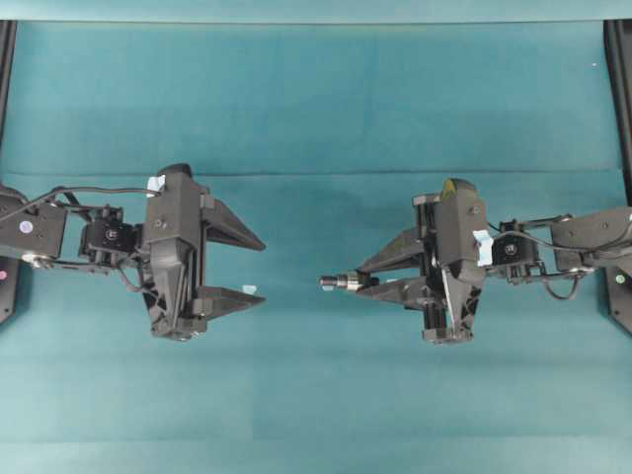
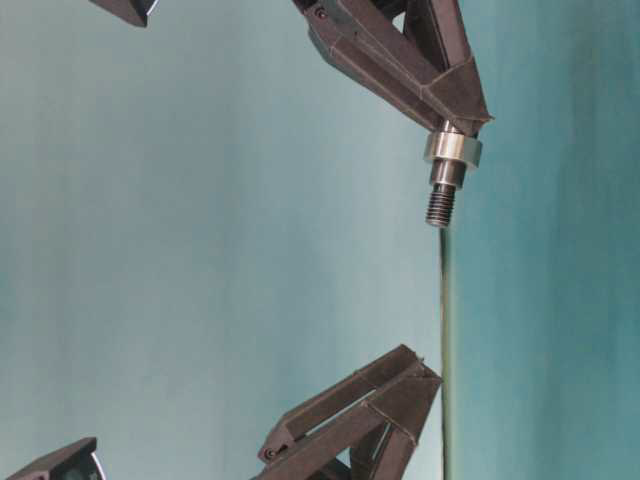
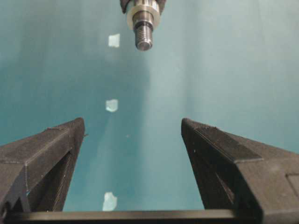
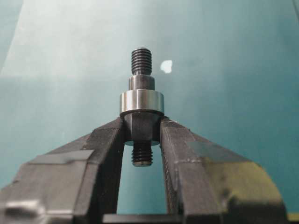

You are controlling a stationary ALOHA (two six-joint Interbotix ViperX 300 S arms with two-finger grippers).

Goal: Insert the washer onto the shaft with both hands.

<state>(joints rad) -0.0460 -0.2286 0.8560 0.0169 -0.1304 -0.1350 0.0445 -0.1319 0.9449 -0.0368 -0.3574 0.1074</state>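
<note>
The shaft (image 4: 141, 105) is gripped by the right gripper (image 1: 363, 279), threaded tip pointed left, with the washer (image 4: 141, 102) seated, while the left gripper (image 1: 252, 267) stands released, empty.

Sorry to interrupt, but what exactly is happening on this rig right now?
The right gripper is shut on the shaft, holding it above the teal table with its threaded tip pointing toward the left gripper. A silvery ring, apparently the washer, already sits around the shaft just past the fingertips. The left gripper is wide open, empty, and apart from the shaft.
</note>
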